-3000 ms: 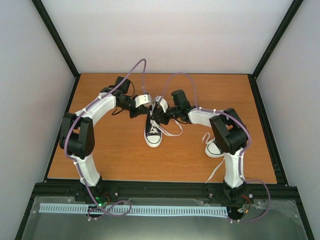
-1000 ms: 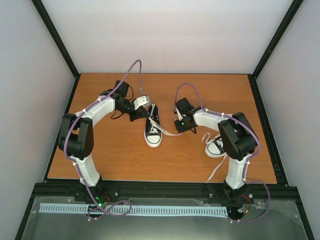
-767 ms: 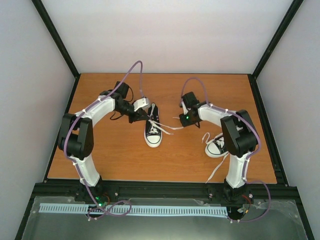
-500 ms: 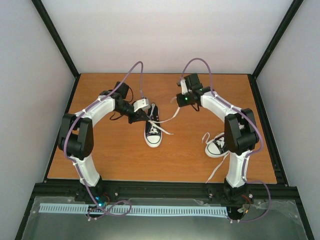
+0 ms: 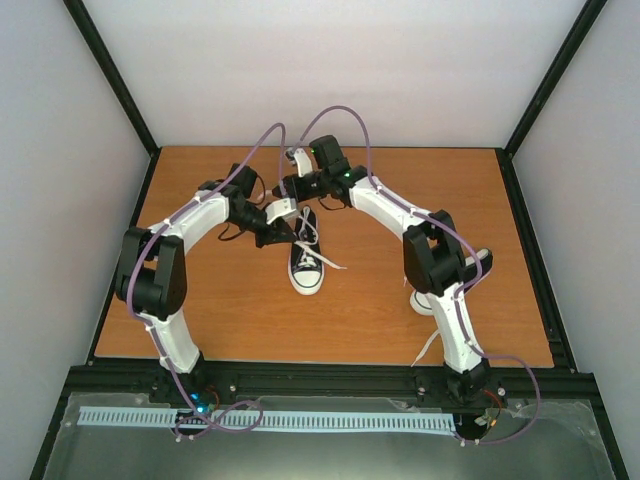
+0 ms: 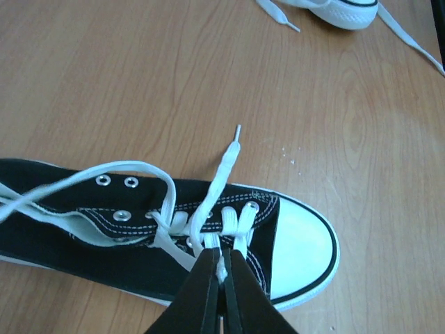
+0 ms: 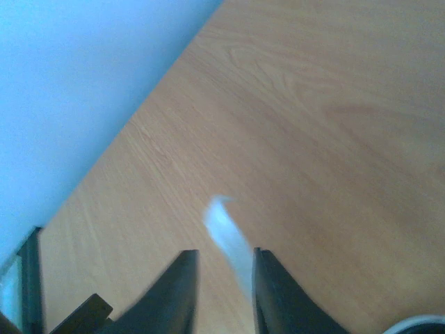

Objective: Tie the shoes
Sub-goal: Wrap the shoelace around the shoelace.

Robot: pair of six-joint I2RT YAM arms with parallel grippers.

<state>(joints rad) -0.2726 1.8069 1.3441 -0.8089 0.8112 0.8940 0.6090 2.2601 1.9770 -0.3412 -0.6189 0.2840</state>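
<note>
Tightly pinched lace [image 6: 226, 163], left end effector [image 6: 221, 275]

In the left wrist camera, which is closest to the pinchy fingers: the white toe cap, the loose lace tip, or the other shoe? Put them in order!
Starting from the left gripper:
1. white toe cap, just to its right.
2. lace tip, straight ahead, farther out.
3. other shoe, far off at the top edge.

A robot lab: plain white walls [image 5: 340, 70] and a black metal frame [image 5: 110, 80] box in a wooden tabletop [image 5: 230, 310].
</note>
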